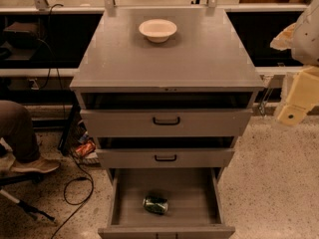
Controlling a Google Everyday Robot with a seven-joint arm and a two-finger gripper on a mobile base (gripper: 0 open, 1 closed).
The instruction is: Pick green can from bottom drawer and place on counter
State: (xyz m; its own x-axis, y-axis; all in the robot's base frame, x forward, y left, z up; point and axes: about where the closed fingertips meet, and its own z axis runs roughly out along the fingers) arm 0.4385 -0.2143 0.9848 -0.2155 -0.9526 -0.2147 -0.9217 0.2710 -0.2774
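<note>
There is one gray cabinet with three drawers. The top two drawers are pulled out a little, and each has one black handle. The bottom drawer [130, 187] is pulled out a long way.

One green can [155, 204] is in the bottom drawer. It lies on its side on the flat floor, close to the front wall and a bit left of the middle. Its long way runs from left to right, tipped a little, so its two ends point at the drawer's side walls. It has pale spots, but no words on it can be read.

One white bowl [157, 30] sits right way up on the counter [164, 63], near the back edge.

The robot's pale hand [297, 101] is at the right edge, beside the cabinet and far from the can. The hand is spread wide apart.

One person's leg and shoe [33, 166] show on the left, with black wires on the floor.
</note>
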